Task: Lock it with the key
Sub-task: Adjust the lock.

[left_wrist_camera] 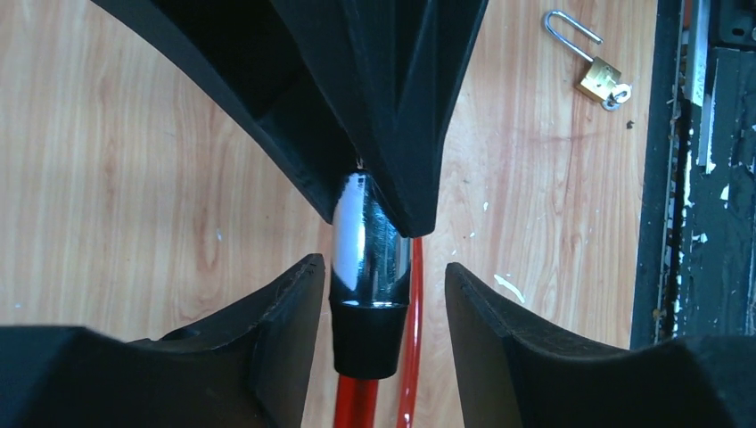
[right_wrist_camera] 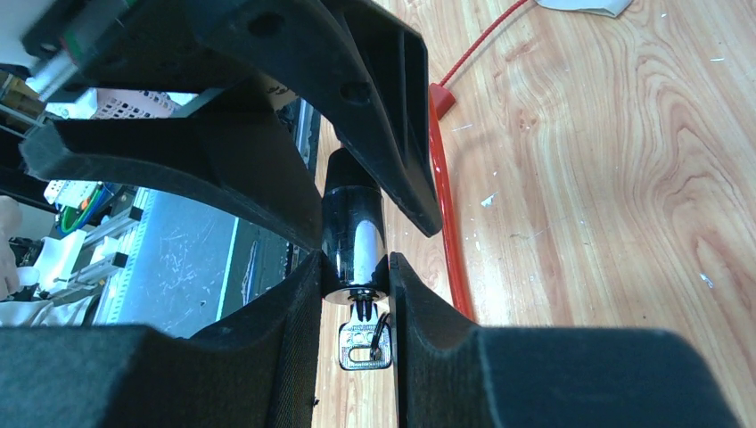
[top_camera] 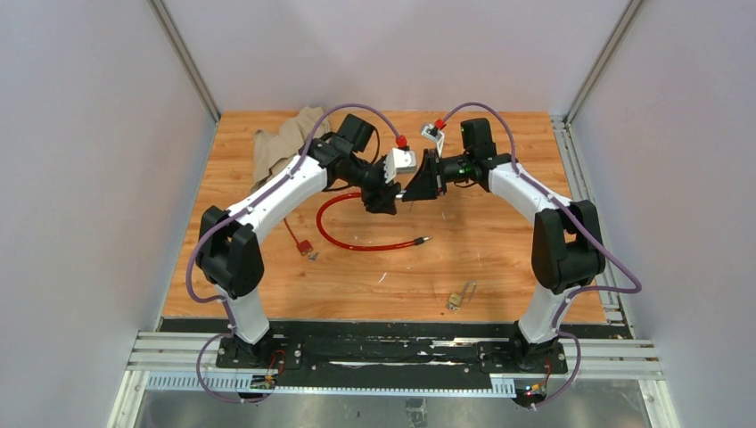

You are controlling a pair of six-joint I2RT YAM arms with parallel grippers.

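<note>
My right end effector is closed partway, its pads clamping the chrome lock near one end. The key sits in that end's face, between my fingertips. My left end effector is open and holds nothing, its fingers astride the lock's black collar with a clear gap on one side. The red cable leaves the collar above the desk. A brass padlock lies well apart, near the desk's front edge.
</note>
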